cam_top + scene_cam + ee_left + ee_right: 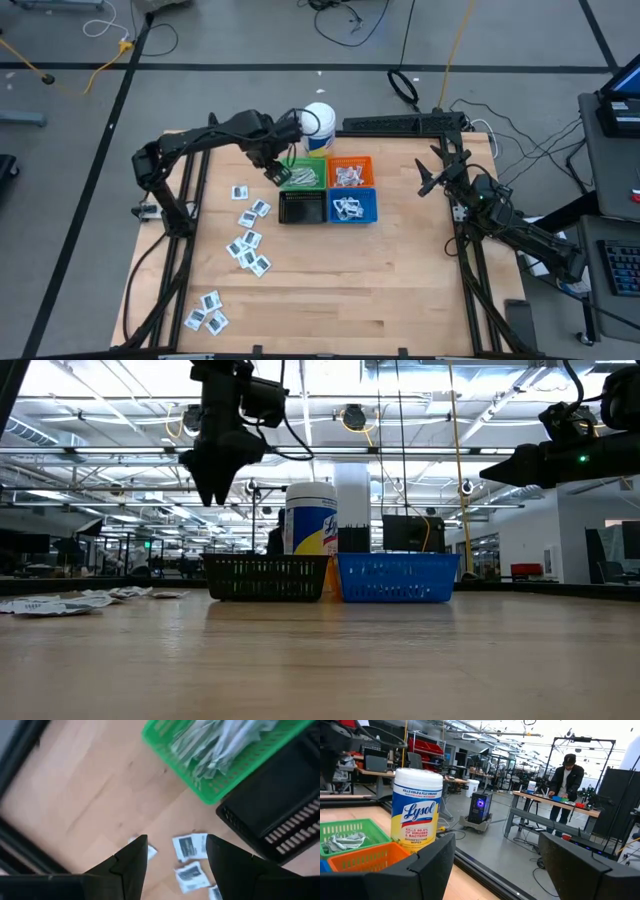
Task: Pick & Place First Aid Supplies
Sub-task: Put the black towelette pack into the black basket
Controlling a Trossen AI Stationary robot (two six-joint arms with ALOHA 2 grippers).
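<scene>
Loose white packets [248,243] lie scattered on the surface [400,280] at 8 o'clock. The left wrist view shows the left tool [175,855] released, empty, above the green bin [303,175] holding pale-green strips [220,742]. At 3 o'clock, the right tool [495,855] hangs open, facing the Lysol tub [417,807].

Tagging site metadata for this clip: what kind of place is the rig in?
Most likely a robotics lab or industrial workshop, not a clinic. Beyond the wooden table there is a large open hall with exposed ceiling trusses, workbenches where a person stands, and cables trailing over the concrete floor.
</scene>
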